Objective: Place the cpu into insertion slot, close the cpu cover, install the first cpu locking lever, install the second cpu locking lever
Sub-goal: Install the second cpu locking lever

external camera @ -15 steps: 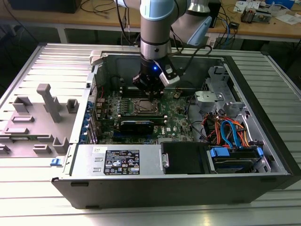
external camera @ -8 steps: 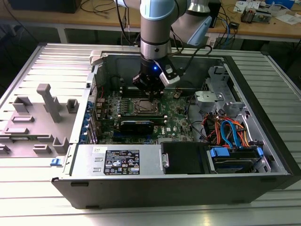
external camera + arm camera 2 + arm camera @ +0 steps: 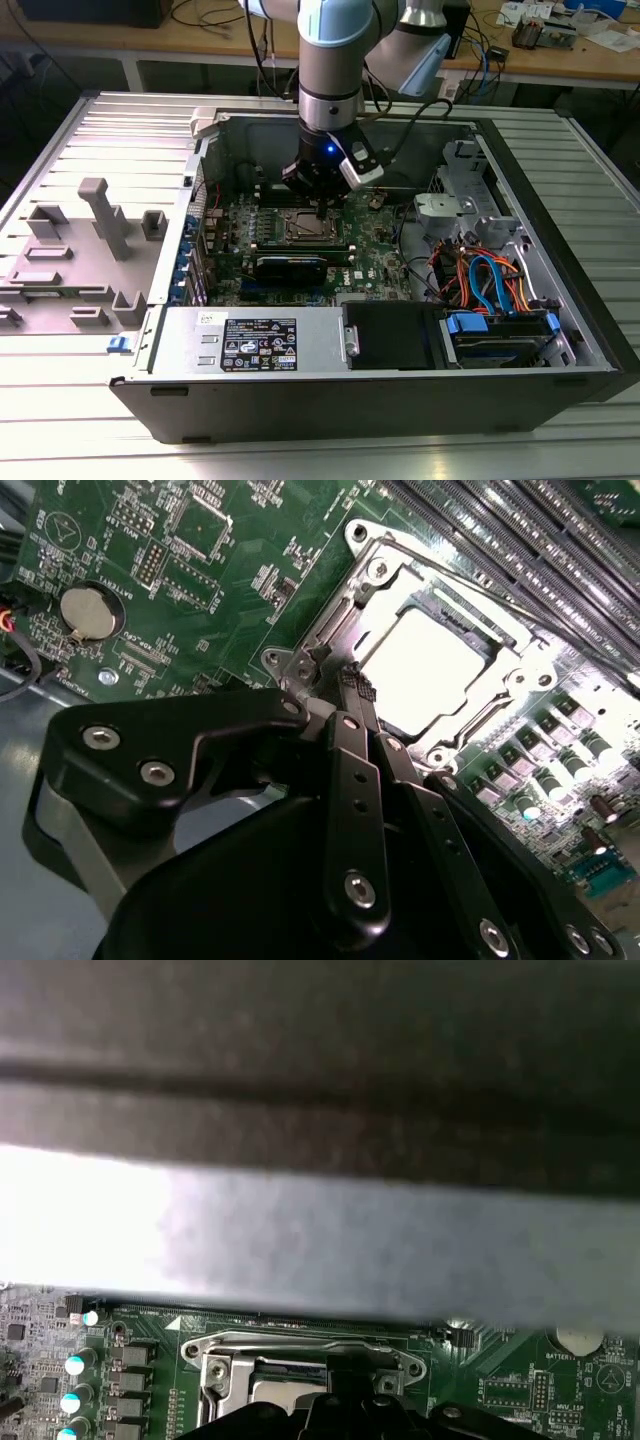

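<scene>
Gripper (image 3: 352,685) hides cpu cover's (image 3: 478,715) edge, seemingly closed.

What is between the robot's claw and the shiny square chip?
Only the edge of the cpu cover. In the second wrist view the gripper, jaws together, sits at that silver frame's rim, with the cpu lying just past it.

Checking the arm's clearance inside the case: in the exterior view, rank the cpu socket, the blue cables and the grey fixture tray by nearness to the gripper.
From the gripper:
1. cpu socket, directly beneath.
2. blue cables, toward the exterior view's right.
3. grey fixture tray, outside the case, at the view's left.
</scene>
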